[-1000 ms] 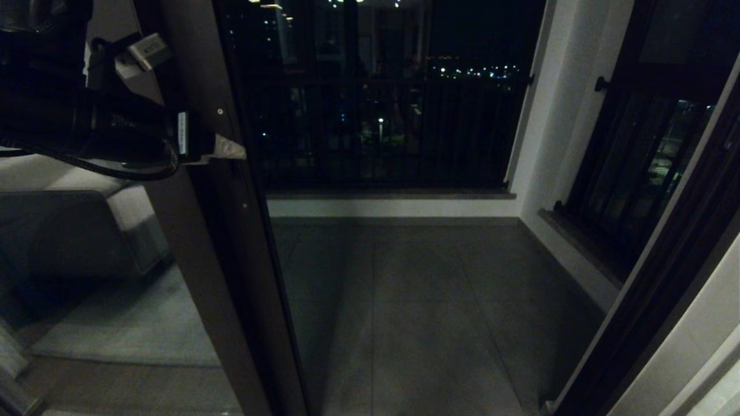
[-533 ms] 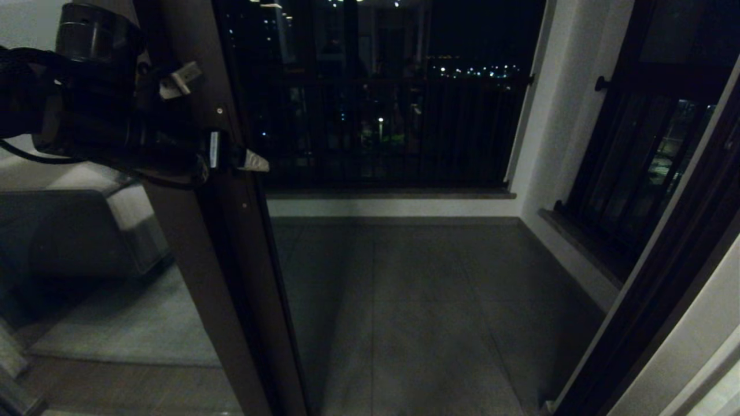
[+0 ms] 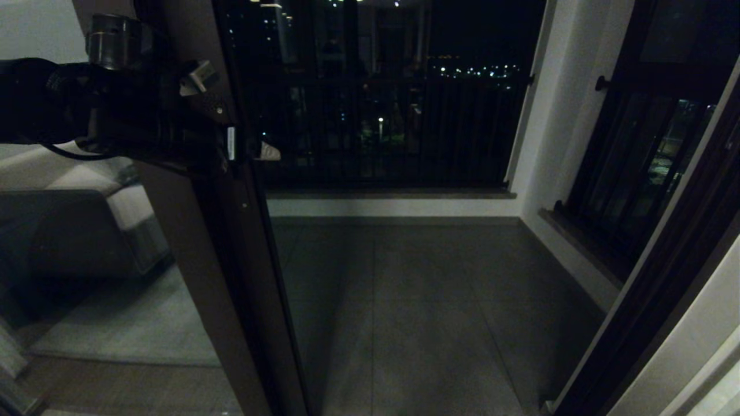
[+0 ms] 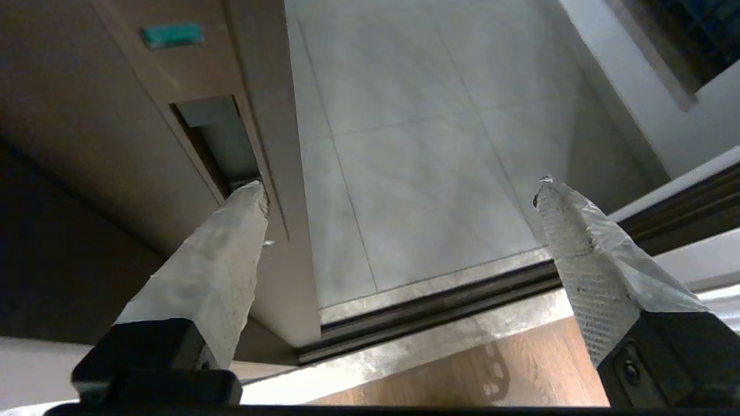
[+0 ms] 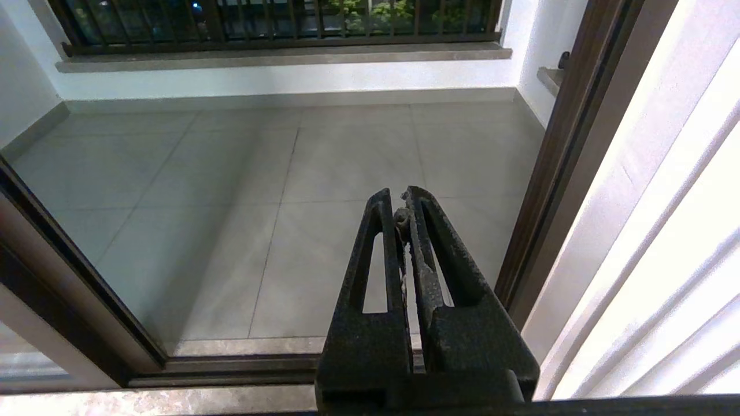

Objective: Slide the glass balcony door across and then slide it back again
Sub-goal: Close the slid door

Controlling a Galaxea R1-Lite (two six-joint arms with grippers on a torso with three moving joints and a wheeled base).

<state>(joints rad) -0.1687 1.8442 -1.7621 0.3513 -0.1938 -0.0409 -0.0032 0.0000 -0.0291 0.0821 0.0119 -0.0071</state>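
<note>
A dim tiled balcony floor (image 3: 416,300) stretches away to a black railing (image 3: 393,133) with city lights beyond, and a black-barred window (image 3: 636,167) sits in the white wall on the right. The glass balcony door (image 3: 191,242) stands at the left of the doorway, its brown stile running floor to ceiling, so its long axis is upright; its free edge faces right toward the open gap, and its travel runs left and right along the floor track (image 4: 428,306). The doorway is wide open, so I judge one of the two slides still lies ahead, though which one cannot be told from here. The left gripper (image 4: 399,196) is at the stile, high on the left, jaws spread wide, with one fingertip (image 4: 245,199) at the bottom of the recessed handle (image 4: 217,138) and the other hanging free over the opening. The right gripper (image 5: 403,211) hangs idle at the near right of the doorway, jaws together and empty.
</note>
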